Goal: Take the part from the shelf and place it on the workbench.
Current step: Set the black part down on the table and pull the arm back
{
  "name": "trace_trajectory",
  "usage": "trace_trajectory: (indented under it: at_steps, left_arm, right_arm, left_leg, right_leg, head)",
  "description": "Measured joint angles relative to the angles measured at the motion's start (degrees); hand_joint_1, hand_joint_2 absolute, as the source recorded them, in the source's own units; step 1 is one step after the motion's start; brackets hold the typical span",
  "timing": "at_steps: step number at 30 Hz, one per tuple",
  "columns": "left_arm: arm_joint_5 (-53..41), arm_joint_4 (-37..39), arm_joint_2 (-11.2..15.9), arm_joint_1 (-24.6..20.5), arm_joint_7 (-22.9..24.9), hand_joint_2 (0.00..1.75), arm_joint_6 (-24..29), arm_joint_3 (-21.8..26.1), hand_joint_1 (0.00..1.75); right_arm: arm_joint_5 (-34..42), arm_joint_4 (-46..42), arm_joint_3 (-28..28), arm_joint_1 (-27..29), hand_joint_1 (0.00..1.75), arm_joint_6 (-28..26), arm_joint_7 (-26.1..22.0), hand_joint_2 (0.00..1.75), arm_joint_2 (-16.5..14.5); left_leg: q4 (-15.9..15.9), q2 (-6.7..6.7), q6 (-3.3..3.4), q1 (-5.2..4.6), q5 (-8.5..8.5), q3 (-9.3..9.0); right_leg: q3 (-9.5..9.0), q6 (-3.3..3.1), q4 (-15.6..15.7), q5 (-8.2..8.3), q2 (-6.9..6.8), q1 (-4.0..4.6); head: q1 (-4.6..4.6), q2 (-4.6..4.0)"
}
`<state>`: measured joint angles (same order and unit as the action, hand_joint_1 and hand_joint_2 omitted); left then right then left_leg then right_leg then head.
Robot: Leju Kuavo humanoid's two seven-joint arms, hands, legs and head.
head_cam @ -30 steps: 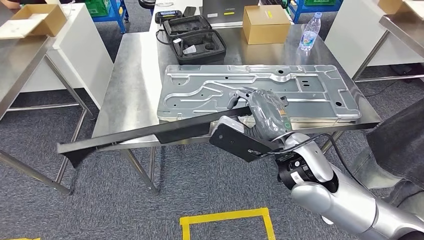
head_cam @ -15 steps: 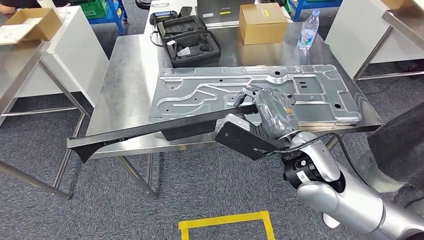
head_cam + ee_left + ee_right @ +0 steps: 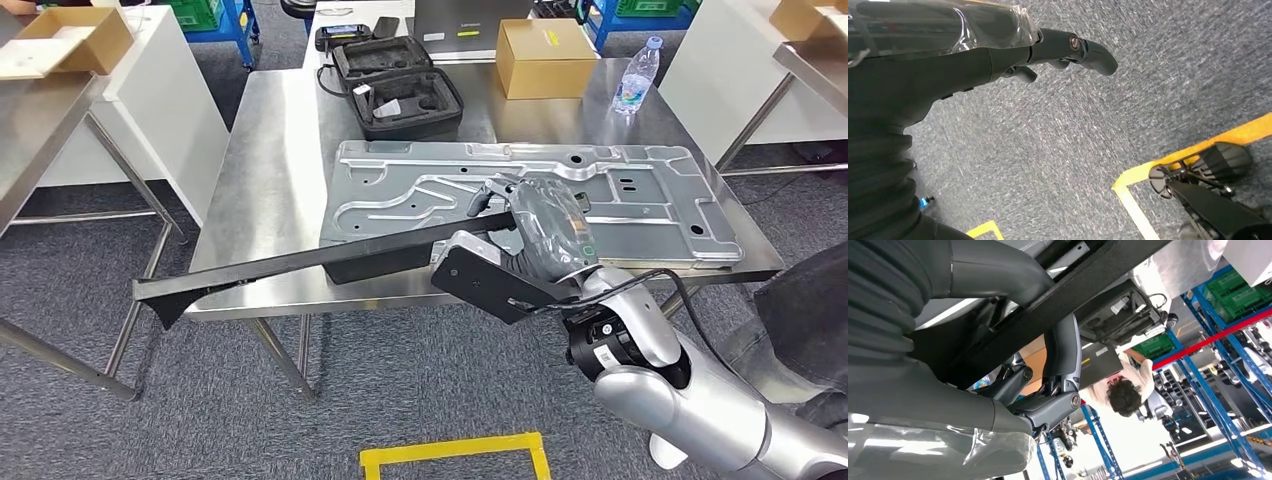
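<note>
While the long black part (image 3: 330,260) hangs level over the worktop's (image 3: 270,190) near edge, its left end juts out past the corner above the carpet. Right robot hand (image 3: 540,235) grips it, fingers (image 3: 1060,360) wrapped round. Behind lies a grey stamped panel (image 3: 640,190). Left robot hand (image 3: 1068,47) holds nothing, fingers loosely extended.

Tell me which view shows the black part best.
The head view: the whole black part shows, held by the right hand over the workbench edge. The right wrist view shows a short stretch against the fingers.
</note>
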<state>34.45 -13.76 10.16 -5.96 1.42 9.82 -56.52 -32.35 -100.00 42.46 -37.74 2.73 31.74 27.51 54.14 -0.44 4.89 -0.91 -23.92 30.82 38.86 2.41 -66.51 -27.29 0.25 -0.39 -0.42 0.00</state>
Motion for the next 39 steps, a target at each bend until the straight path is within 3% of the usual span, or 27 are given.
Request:
trace_trajectory:
  at_steps: [2,3,7,9,11,12,13,14,16,18,21,23,24,26,27,28,29,30,32,33,34,37,39]
  left_arm:
    - [0.0,-0.01,-0.02,-0.05,0.07,1.75,-0.45,-0.14,0.0]
    - [0.01,-0.01,-0.02,-0.06,0.11,1.75,-0.68,-0.2,0.0]
    - [0.29,-0.01,0.07,-0.12,0.3,1.75,-1.37,-0.31,0.0]
    - [0.6,-0.03,0.15,-0.22,0.39,1.75,-1.64,-0.34,0.0]
    - [0.83,-0.02,0.17,-0.24,0.41,1.75,-1.75,-0.35,0.0]
    - [0.9,-0.02,0.17,-0.18,0.42,1.75,-1.79,-0.36,0.0]
    - [0.99,-0.02,0.18,-0.13,0.42,1.75,-1.83,-0.36,0.0]
    - [1.09,-0.03,0.18,-0.09,0.42,1.75,-1.84,-0.37,0.0]
    - [1.33,-0.03,0.22,-0.05,0.45,1.75,-1.85,-0.37,0.0]
    - [1.53,-0.03,0.27,-0.05,0.57,1.75,-1.85,-0.37,0.0]
    - [1.68,-0.03,0.31,0.02,0.63,1.75,-1.85,-0.37,0.0]
    - [1.73,-0.03,0.32,0.03,0.51,1.75,-1.85,-0.37,0.0]
    - [1.74,-0.03,0.33,0.03,0.45,1.75,-1.83,-0.37,0.0]
    - [1.84,-0.02,0.35,0.04,0.31,1.75,-1.8,-0.37,0.0]
    - [1.96,-0.01,0.36,0.05,0.23,1.75,-1.77,-0.37,0.0]
    - [2.09,-0.01,0.36,0.05,0.13,1.75,-1.75,-0.37,0.0]
    - [2.24,-0.02,0.37,0.06,0.04,1.75,-1.72,-0.37,0.0]
    - [2.33,-0.02,0.37,0.06,-0.02,1.75,-1.69,-0.37,0.0]
    - [2.38,-0.03,0.37,0.04,-0.06,1.75,-1.62,-0.37,0.0]
    - [2.39,-0.03,0.37,0.03,-0.07,1.75,-1.58,-0.37,0.0]
    - [2.4,-0.02,0.38,0.03,-0.07,1.75,-1.55,-0.37,0.0]
    - [2.53,-0.02,0.46,0.01,-0.07,1.75,-1.52,-0.37,0.0]
    - [2.58,-0.03,0.54,-0.08,-0.11,1.75,-1.54,-0.37,0.0]
  right_arm:
    - [-0.01,0.0,-0.02,-0.07,1.75,0.0,-0.01,1.75,0.03]
    - [-0.02,0.0,-0.03,-0.1,1.75,0.0,-0.01,1.75,0.03]
    - [-0.14,0.0,-0.09,-0.22,1.75,0.0,0.03,1.75,0.05]
    - [-0.56,0.0,-0.17,-0.3,1.75,0.0,0.23,1.75,0.05]
    - [-1.1,0.0,-0.25,-0.24,1.75,-0.12,0.59,1.75,0.05]
    - [-1.43,0.0,-0.32,-0.13,1.75,-0.27,0.87,1.75,0.06]
    - [-1.96,0.0,-0.44,0.04,1.75,-0.56,1.28,1.75,0.08]
    - [-2.53,0.0,-0.63,0.24,1.75,-0.97,1.78,1.75,0.12]
    - [-3.68,0.0,-1.33,0.57,1.75,-2.11,2.68,1.75,0.26]
    - [-4.14,0.0,-2.31,0.76,1.75,-3.22,3.04,1.75,0.49]
    - [-4.08,-0.07,-3.64,1.36,1.75,-4.55,3.23,1.75,0.97]
    - [-3.69,-0.28,-4.72,1.95,1.75,-5.55,3.31,1.75,1.54]
    - [-3.41,-0.43,-5.33,2.23,1.75,-6.11,3.34,1.75,1.88]
    - [-2.91,-0.67,-6.5,2.92,1.75,-7.07,3.39,1.75,2.52]
    - [-2.67,-0.78,-6.94,3.35,1.75,-7.37,3.4,1.75,2.78]
    - [-2.45,-0.92,-7.36,3.82,1.75,-7.54,3.42,1.75,3.07]
    - [-2.19,-1.11,-7.77,4.27,1.75,-7.64,3.43,1.75,3.37]
    - [-1.99,-1.36,-8.2,4.68,1.75,-7.72,3.45,1.75,3.7]
    - [-1.63,-1.9,-9.2,5.29,1.75,-7.93,3.48,1.75,4.41]
    - [-1.48,-2.15,-9.7,5.55,1.75,-8.09,3.5,1.75,4.73]
    - [-1.34,-2.38,-10.23,5.84,1.75,-8.26,3.51,1.75,5.04]
    - [-1.05,-2.92,-11.45,6.68,1.75,-8.57,3.55,1.75,5.75]
    - [-0.88,-3.27,-12.02,6.98,1.75,-8.63,3.56,1.75,6.08]
  left_leg:
    - [0.1,-0.07,-0.32,-0.27,-0.58,-0.5]
    - [0.14,-0.07,-0.54,-0.37,-0.84,-0.6]
    - [0.87,0.05,-1.69,-0.27,-1.85,-0.27]
    - [5.86,0.08,-2.62,0.15,-4.42,2.14]
    - [14.16,0.1,-3.44,0.81,-7.72,6.49]
    - [17.13,0.11,-3.76,1.13,-8.41,8.29]
    - [18.11,0.11,-4.02,1.4,-7.98,9.17]
    - [16.62,0.12,-4.24,1.64,-6.4,8.86]
    - [8.44,0.15,-4.44,1.95,-1.55,5.67]
    - [1.84,0.11,-4.12,1.75,1.02,2.79]
    - [0.57,0.03,-3.01,1.37,0.88,2.04]
    - [0.31,0.01,-2.13,1.43,0.88,1.64]
    - [0.18,0.0,-1.73,1.5,0.84,1.38]
    - [0.17,0.03,-1.11,1.33,0.52,1.0]
    - [0.18,0.04,-0.92,1.23,0.36,0.82]
    - [0.19,0.04,-0.8,1.14,0.18,0.62]
    - [0.2,0.02,-0.75,1.07,-0.01,0.37]
    - [0.22,-0.03,-0.81,1.05,-0.25,0.06]
    - [0.36,-0.15,-1.17,0.87,-0.88,-0.52]
    - [0.43,-0.19,-1.42,0.74,-1.16,-0.66]
    - [0.48,-0.21,-1.66,0.61,-1.38,-0.69]
    - [0.63,-0.13,-2.39,0.7,-1.86,-0.62]
    - [3.42,-0.04,-3.08,0.93,-3.53,0.64]
  right_leg:
    - [-3.65,-0.58,8.2,3.67,-0.01,0.27]
    - [-4.68,-0.79,10.49,4.33,-0.02,0.4]
    - [-5.33,-1.43,11.89,4.2,-0.03,0.21]
    - [-5.6,-1.76,12.11,4.14,-0.07,-0.17]
    - [-5.71,-1.9,12.1,3.92,-0.07,-0.26]
    - [-5.78,-1.87,12.08,3.8,-0.06,-0.32]
    - [-5.95,-1.76,12.07,3.65,-0.03,-0.39]
    - [-6.22,-1.59,12.06,3.45,0.0,-0.5]
    - [-6.96,-1.09,12.08,2.97,0.04,-0.71]
    - [-7.34,-0.49,12.05,2.53,0.09,-0.65]
    - [-7.5,0.47,12.16,2.16,0.14,-0.64]
    - [-6.99,0.98,10.45,0.94,0.11,-0.8]
    - [-5.87,1.09,7.88,-0.43,0.1,-0.84]
    - [-1.76,1.17,-0.35,-3.89,0.08,-0.79]
    - [0.33,1.21,-4.01,-4.99,0.07,-0.77]
    - [1.67,1.22,-5.98,-5.09,0.07,-0.77]
    - [1.82,1.18,-5.46,-3.97,0.06,-0.78]
    - [0.77,1.09,-2.61,-1.89,0.06,-0.78]
    - [-3.04,0.85,6.0,2.43,0.06,-0.68]
    - [-4.47,0.69,9.15,3.56,0.06,-0.6]
    - [-5.22,0.51,10.85,3.89,0.08,-0.5]
    - [-5.38,-0.23,11.43,3.66,0.15,-0.42]
    - [-5.6,-0.76,11.63,3.61,0.13,-0.67]
  head:
    - [-0.01,0.0]
    - [-0.03,0.0]
    - [-0.05,-0.01]
    - [-0.1,-0.01]
    - [-0.17,-0.02]
    - [-0.17,-0.01]
    - [-0.17,-0.02]
    - [-0.17,-0.02]
    - [-0.19,-0.02]
    - [-0.21,-0.02]
    - [-0.16,-0.01]
    - [-0.13,-0.01]
    - [-0.1,-0.01]
    - [-0.02,0.0]
    - [0.0,-0.01]
    - [0.01,-0.01]
    - [0.02,-0.02]
    - [0.04,-0.02]
    - [0.07,-0.02]
    - [0.07,-0.01]
    - [0.06,-0.01]
    - [0.04,-0.01]
    - [-0.02,-0.01]
